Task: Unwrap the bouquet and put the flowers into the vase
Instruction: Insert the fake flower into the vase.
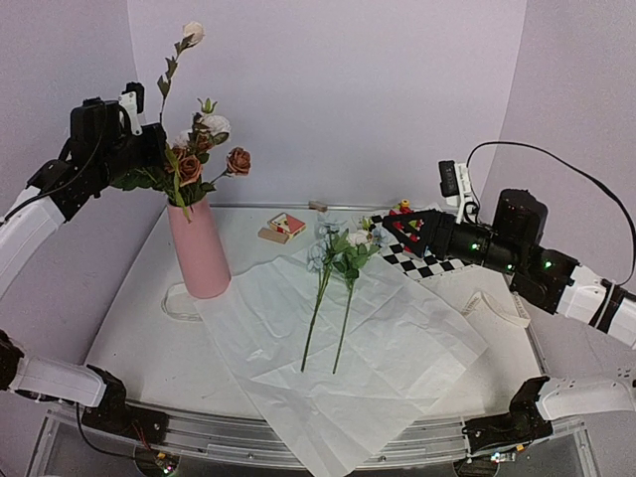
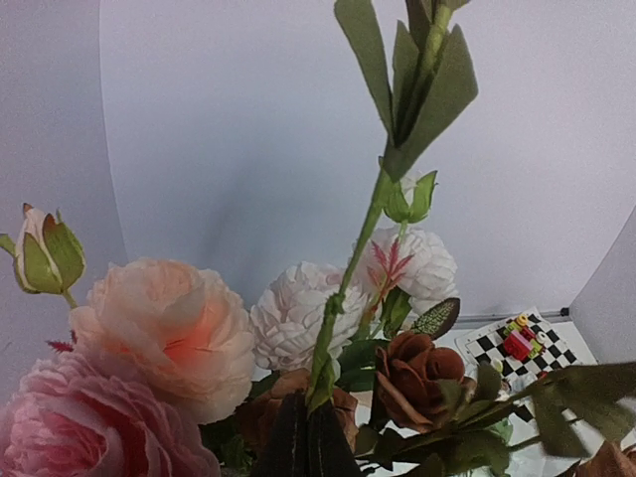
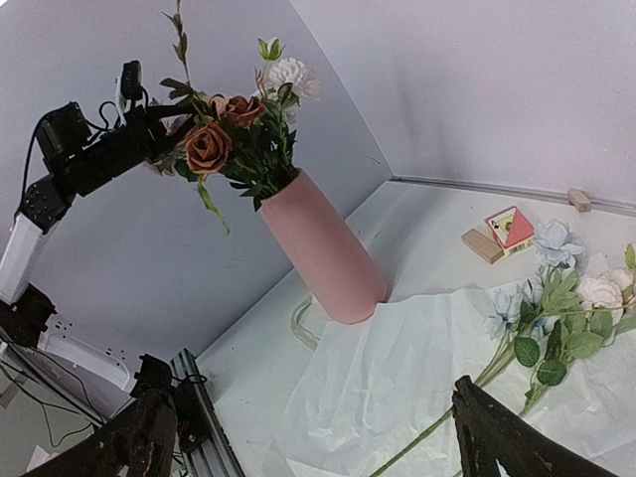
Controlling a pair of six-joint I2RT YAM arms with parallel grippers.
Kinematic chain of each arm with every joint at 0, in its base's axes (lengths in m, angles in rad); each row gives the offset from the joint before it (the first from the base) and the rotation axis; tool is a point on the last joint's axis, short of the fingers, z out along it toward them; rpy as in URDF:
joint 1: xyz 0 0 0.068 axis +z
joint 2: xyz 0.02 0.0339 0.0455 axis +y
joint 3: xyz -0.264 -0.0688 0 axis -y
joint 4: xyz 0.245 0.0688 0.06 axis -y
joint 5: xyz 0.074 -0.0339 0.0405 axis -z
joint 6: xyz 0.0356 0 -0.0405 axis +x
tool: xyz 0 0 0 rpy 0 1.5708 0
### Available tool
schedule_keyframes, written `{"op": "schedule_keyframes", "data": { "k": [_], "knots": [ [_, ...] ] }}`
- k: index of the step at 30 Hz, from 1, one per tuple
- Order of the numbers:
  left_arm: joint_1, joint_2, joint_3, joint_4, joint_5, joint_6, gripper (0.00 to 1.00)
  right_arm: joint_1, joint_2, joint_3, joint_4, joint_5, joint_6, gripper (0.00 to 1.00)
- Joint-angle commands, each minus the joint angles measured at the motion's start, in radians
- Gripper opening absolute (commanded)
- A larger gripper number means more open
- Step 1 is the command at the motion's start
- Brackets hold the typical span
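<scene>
Pink vase, left of frame, carries several flowers; left pincer clamps one tall stem there, right pincer gapes wide.

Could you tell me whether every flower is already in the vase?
No, two long-stemmed flowers lie flat on the white paper, apart from the pink vase.
</scene>
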Motion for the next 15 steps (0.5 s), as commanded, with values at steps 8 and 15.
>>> {"op": "schedule_keyframes", "data": {
  "k": [8,15],
  "knots": [
    [0.002,-0.051,-0.029,0.157,-0.090,0.093,0.00,0.006,-0.023,0.007,0.045,0.002,-0.011,0.97],
    [0.002,-0.093,-0.093,0.254,-0.048,0.105,0.00,0.005,-0.008,0.016,0.045,0.000,-0.014,0.97]
  ]
}}
